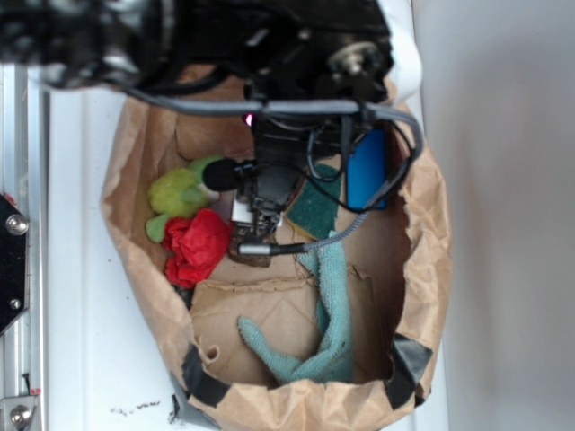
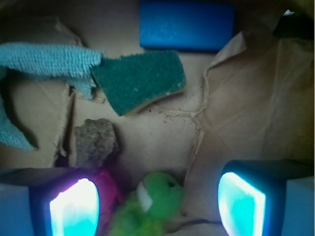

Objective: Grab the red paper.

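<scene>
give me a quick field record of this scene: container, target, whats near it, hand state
container: brown paper bag, open at the top
target: red paper, crumpled, at the bag's edge, not held
beside target: green plush toy, touching it; brown rock
other contents: teal cloth, green sponge, blue block
hand: open, over the plush toy, nothing between its fingers

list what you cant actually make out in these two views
- Red paper: wrist view shows only a magenta sliver behind the left finger pad.
- Gripper: in the exterior view cables cross it, so its fingertips are hard to make out there.
- Brown rock: mostly hidden under the arm in the exterior view.
- Green plush toy: cut off by the wrist view's bottom edge.
- Blue block: partly behind cables in the exterior view.
</scene>
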Controlling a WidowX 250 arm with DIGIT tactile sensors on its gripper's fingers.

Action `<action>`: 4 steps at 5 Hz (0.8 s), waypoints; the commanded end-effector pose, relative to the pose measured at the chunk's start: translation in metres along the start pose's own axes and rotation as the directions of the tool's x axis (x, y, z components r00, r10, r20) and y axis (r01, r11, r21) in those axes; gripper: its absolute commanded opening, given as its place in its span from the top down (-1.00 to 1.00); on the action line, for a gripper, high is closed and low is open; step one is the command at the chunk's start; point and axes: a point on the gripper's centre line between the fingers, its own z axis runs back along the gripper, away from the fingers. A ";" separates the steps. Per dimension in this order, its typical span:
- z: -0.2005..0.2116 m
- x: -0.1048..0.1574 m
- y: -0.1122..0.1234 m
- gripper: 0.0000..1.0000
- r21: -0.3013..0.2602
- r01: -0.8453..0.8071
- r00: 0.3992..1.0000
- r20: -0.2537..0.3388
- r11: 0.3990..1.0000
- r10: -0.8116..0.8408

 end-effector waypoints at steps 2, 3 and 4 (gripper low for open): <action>0.008 0.014 0.025 -1.00 0.104 0.026 0.999 0.018 0.994 -0.028; 0.009 -0.030 0.012 -1.00 0.106 0.073 0.997 -0.004 0.992 -0.073; 0.019 -0.042 0.003 -1.00 0.074 0.127 0.992 -0.003 0.989 -0.127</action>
